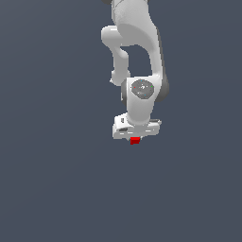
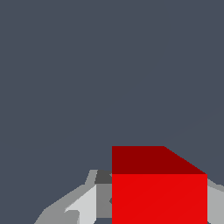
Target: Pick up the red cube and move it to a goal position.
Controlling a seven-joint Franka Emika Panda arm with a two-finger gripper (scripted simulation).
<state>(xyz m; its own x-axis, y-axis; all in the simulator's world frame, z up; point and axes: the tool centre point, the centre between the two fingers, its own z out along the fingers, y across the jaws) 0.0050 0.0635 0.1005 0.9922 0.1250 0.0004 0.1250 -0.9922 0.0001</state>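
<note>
Red cube (image 1: 135,140) clamped in the white gripper (image 1: 135,140).
Fingers (image 2: 83,205) closed against its side faces; its lower edge juts below the hand, plain grey open space all around.

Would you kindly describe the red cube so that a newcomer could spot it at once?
Find the white robot arm reaching down from the top of the exterior view and follow it to the gripper at its lower end. The red cube peeks out beneath it, far narrower than the gripper and the only red thing in view.
</note>
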